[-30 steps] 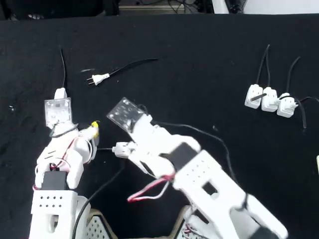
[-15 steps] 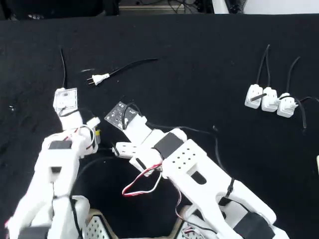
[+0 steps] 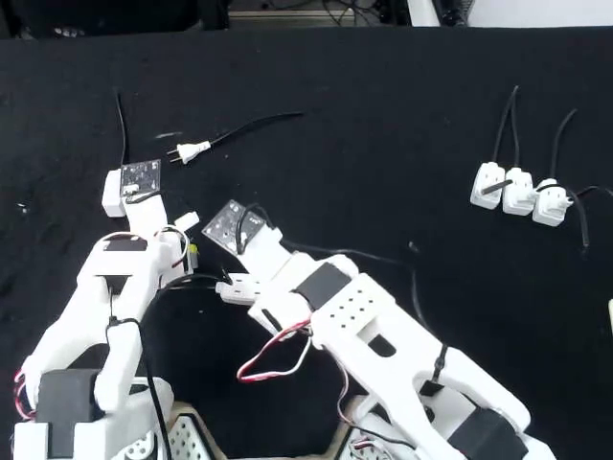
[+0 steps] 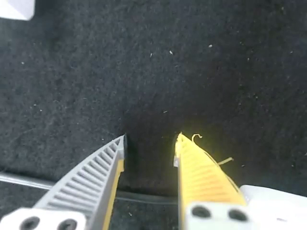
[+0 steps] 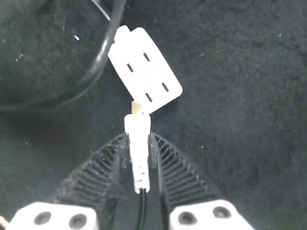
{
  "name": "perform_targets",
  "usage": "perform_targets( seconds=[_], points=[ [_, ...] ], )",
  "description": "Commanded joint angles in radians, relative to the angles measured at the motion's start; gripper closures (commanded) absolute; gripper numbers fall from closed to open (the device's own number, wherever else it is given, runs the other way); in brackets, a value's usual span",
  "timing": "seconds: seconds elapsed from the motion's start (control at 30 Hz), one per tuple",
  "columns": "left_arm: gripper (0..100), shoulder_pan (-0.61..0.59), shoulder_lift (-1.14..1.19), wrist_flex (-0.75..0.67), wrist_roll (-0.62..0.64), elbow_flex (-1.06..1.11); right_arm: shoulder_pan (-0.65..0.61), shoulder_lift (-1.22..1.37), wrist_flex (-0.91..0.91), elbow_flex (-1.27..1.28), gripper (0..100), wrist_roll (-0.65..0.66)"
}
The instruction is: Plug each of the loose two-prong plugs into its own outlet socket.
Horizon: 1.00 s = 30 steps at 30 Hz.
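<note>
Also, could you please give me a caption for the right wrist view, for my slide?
Right gripper holds a white two-prong plug, its prongs at the edge of a white outlet block.

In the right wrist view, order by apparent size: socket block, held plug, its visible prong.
1. socket block
2. plug, narrower though nearer the camera
3. prong, smallest by far

Light's even from above: black table point(image 3: 383, 86) stays dull, white socket block point(image 5: 144, 67) reads near blown-out, soft shadow sits between the tips of my left gripper point(image 4: 151, 138).
</note>
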Motion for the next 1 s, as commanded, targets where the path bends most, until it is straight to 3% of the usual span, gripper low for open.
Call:
perform_targets(
  seconds=[0.0, 0.17, 0.33, 0.57, 0.97],
  points=[
    [82, 0.025, 0.006, 0.008, 0.006, -0.036, 0.02, 0.001, -0.035, -0.007, 98.8, -0.008],
    [82, 0.025, 0.015, 0.21, -0.006, -0.076, 0.021, 0.001, -0.041, -0.01, 98.8, -0.006],
    [82, 0.031, 0.017, 0.299, -0.069, -0.074, 0.035, 0.002, -0.078, -0.005, 98.8, -0.005],
    [82, 0.033, 0.008, 0.324, -0.118, -0.038, 0.137, 0.002, -0.083, -0.021, 98.8, 0.002],
    [82, 0.024, -0.009, 0.396, -0.19, 0.008, 0.14, 0.021, -0.005, -0.139, 98.8, 0.002]
  ],
)
